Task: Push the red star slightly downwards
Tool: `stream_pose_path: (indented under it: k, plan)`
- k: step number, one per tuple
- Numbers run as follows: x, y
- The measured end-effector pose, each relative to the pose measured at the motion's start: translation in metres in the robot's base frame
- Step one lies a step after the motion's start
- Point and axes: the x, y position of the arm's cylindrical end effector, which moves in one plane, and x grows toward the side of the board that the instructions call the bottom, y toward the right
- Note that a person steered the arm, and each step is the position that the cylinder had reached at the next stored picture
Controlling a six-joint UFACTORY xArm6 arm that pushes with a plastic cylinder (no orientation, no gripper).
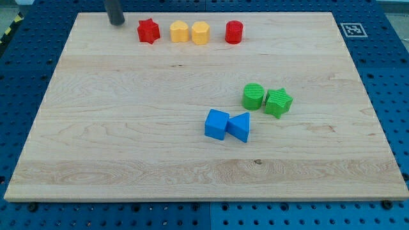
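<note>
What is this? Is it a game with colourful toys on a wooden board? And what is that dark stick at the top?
It is a bit like a game. There is only one picture, from one camera looking down at a wooden board. The dark stick is the end of a robot arm. It has no hand and holds nothing; it just pushes blocks with my tip. Right now my tip sits near the view's top, a little to the left of the red star, not touching it.

Beside the star stand two yellow blocks and a red cylinder. Lower down, toward the view's right, are a green cylinder and a green star, then a blue cube and a blue triangle.
</note>
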Motion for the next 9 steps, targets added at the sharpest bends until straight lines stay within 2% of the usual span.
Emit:
stream_pose_path:
  k: [5, 9]
  plan:
    - [0.007, 0.056]
    - [0.052, 0.073]
